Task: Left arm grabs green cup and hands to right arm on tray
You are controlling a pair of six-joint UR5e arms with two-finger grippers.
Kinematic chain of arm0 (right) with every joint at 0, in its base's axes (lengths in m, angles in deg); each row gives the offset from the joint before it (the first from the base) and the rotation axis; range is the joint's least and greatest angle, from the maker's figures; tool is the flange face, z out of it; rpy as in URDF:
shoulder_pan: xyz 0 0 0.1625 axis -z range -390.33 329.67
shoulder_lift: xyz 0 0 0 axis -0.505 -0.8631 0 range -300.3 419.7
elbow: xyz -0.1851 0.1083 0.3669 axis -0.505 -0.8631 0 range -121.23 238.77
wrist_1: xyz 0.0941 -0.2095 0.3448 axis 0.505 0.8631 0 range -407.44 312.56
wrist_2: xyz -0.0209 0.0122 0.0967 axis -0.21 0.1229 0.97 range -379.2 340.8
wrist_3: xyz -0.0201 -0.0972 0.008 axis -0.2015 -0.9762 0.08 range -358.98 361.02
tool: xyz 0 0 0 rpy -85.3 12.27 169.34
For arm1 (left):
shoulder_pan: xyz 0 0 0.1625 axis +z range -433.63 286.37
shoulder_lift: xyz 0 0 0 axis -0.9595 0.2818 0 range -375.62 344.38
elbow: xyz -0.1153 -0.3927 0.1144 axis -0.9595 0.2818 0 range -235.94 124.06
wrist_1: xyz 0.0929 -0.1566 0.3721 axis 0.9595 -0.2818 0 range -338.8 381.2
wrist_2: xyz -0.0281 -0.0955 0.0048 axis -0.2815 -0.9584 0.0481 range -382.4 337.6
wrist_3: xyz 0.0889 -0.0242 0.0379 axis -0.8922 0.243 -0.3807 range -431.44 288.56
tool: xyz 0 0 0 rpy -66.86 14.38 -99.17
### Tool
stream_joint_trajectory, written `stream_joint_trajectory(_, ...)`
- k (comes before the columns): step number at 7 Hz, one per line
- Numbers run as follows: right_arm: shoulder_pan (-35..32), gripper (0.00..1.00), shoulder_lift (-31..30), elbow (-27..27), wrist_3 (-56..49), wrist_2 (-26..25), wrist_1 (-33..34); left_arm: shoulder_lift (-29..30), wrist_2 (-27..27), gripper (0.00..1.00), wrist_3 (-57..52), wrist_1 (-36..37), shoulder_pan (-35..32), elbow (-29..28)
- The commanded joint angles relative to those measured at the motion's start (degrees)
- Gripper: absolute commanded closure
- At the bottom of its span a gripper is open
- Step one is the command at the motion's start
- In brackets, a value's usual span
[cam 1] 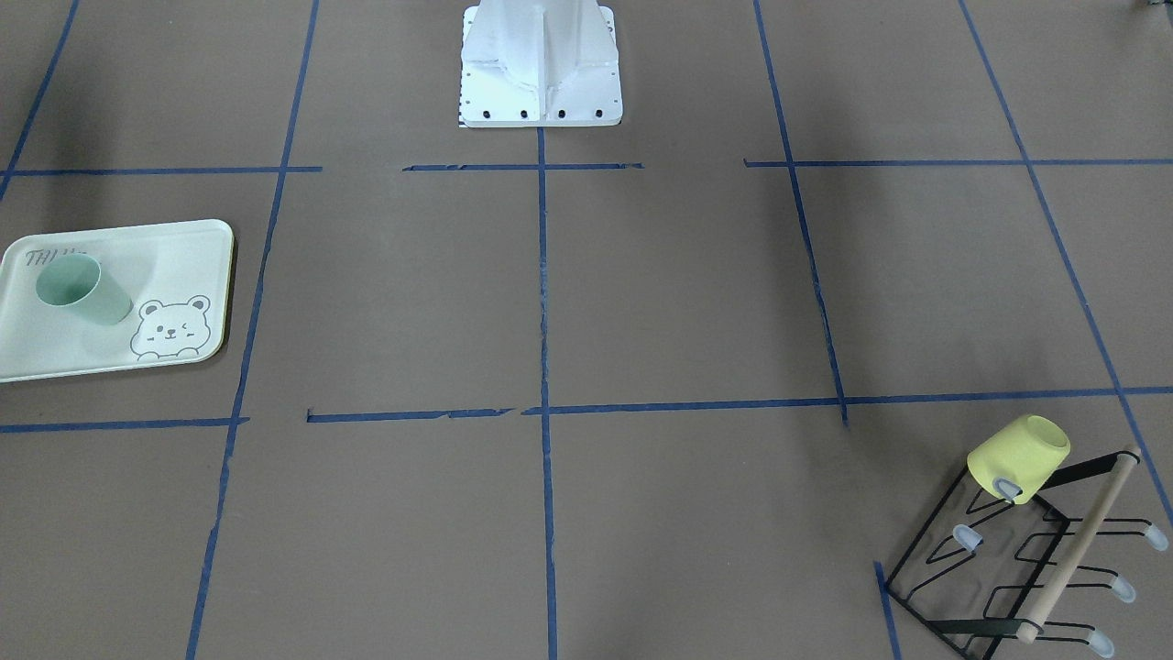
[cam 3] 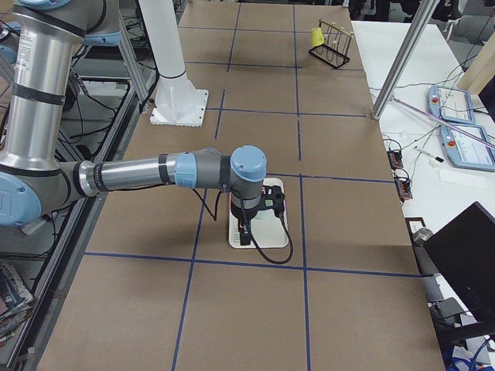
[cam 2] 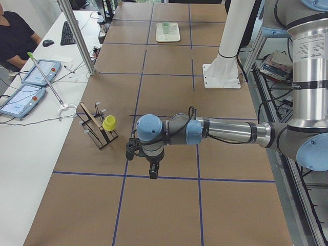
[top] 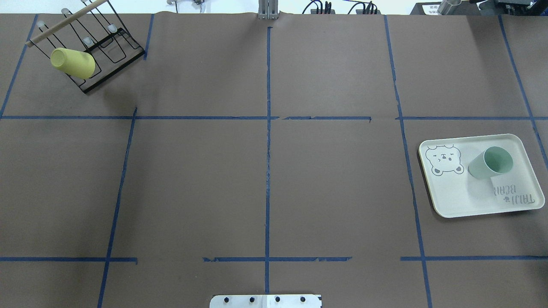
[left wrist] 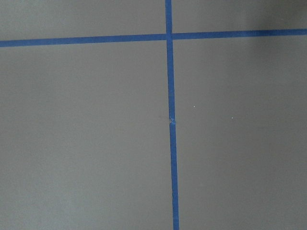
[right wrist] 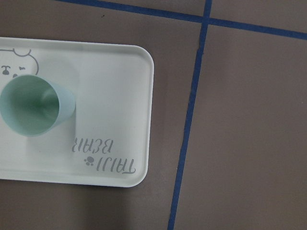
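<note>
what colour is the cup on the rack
Pale yellow cup, clearest in the exterior front-facing view.

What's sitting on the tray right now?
Only the green cup, upright and empty inside, on the tray beside the bear drawing. The tray surface beneath its base is hidden.

A yellow cup [cam 1: 1019, 456] hangs tilted, mouth down, on an end prong of a black wire rack [cam 1: 1003, 561] with a wooden rod [cam 1: 1081, 545] across its top, standing on a brown table [cam 1: 687, 293] gridded with blue tape [cam 1: 542, 275], beside a white side table [cam 2: 31, 138] carrying a keyboard [cam 2: 67, 33].
</note>
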Motion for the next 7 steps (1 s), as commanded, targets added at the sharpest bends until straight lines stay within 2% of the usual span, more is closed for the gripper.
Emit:
stream_joint_trajectory(1, 0.0, 0.0, -0.01, -0.05, 0.19, 0.32, 0.0, -0.18, -0.12, 0.0, 0.15, -1.28, 0.0, -0.79)
stream_joint_trajectory(4, 0.0, 0.0, -0.01, -0.14, 0.19, 0.49, 0.0, 0.61, 0.58, 0.0, 0.24, -0.32, 0.0, -0.53)
stream_joint_trajectory(7, 0.0, 0.0, -0.1, -0.14, 0.27, 0.58, 0.09, -2.9, 0.32, 0.0, 0.15, 0.91, 0.09, 1.22)
